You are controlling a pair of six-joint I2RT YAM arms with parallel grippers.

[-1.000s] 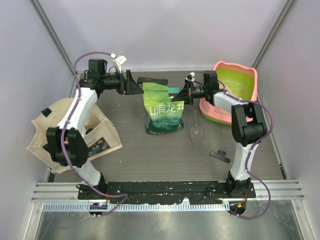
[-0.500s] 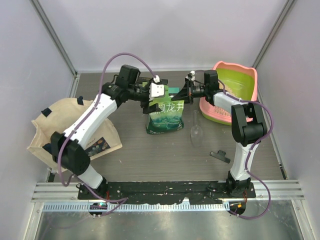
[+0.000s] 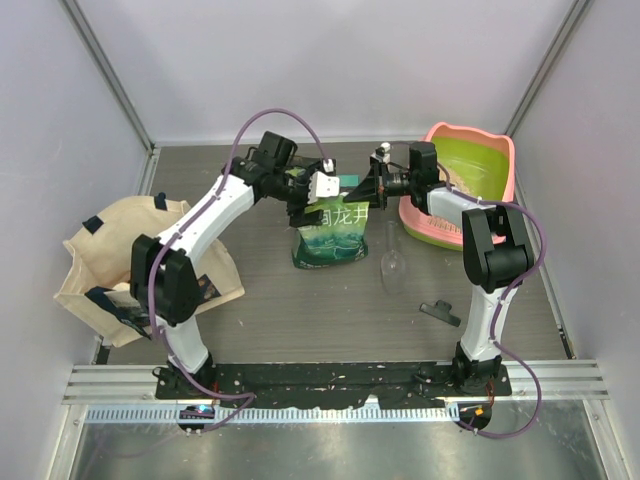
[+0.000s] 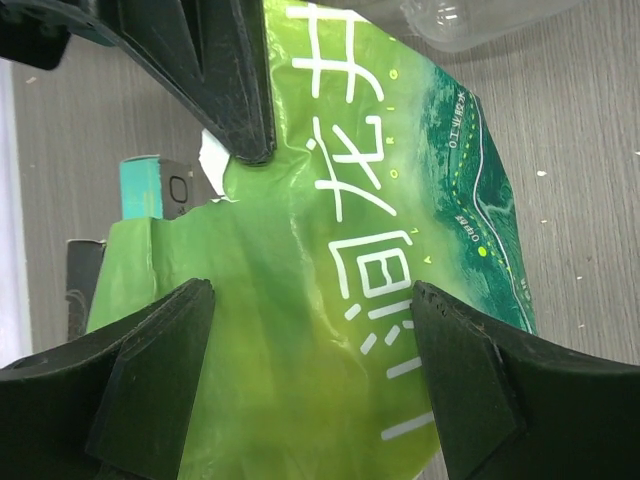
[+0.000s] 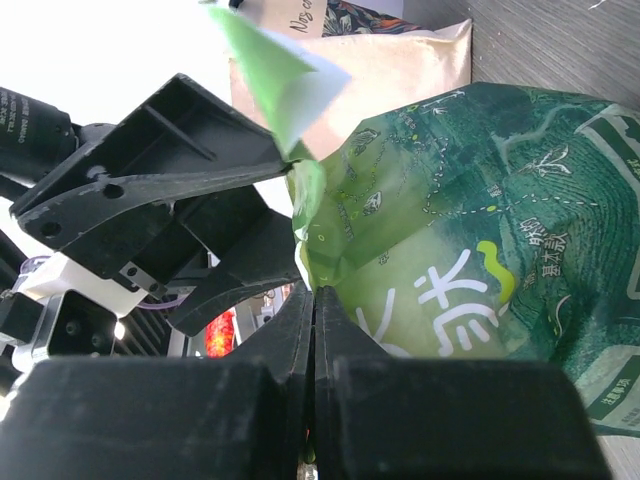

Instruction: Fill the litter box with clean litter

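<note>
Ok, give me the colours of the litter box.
The litter box has a pink outer rim and a lime-green basin, clearest in the top external view.

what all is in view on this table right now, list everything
green printed plastic bag: one, green with white characters, table centre
pink-rimmed plastic litter box: one, pink outside, lime-green basin, far right
beige fabric tote bag: one, beige, left edge
clear plastic scoop: one, transparent, just right of the bag
small black angular piece: one, black, beside the right arm
teal-and-black block: one, behind the bag
left claw: one, black, open, fingers either side of the bag's top
right claw: one, black, shut on the bag's top edge
</note>
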